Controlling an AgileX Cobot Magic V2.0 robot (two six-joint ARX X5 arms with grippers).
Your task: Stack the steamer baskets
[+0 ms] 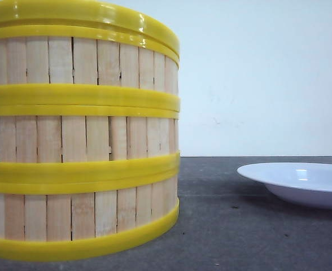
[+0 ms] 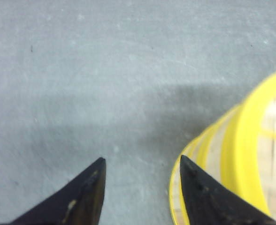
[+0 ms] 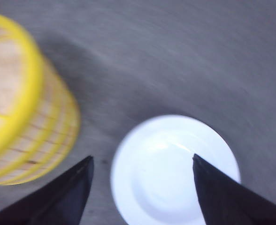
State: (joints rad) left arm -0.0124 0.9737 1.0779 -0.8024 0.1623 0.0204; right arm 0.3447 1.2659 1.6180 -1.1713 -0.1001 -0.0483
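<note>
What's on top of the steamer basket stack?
A flat yellow-rimmed lid caps the three stacked steamer baskets; the wrist views show its pale woven surface. The knob and anything inside the baskets cannot be seen.

Wood-slat steamer baskets w/ glossy yellow plastic rims, matt grey table

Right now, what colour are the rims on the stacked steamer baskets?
Bright yellow, banding the pale wooden slats of the steamer baskets; the front view shows it best.
</note>
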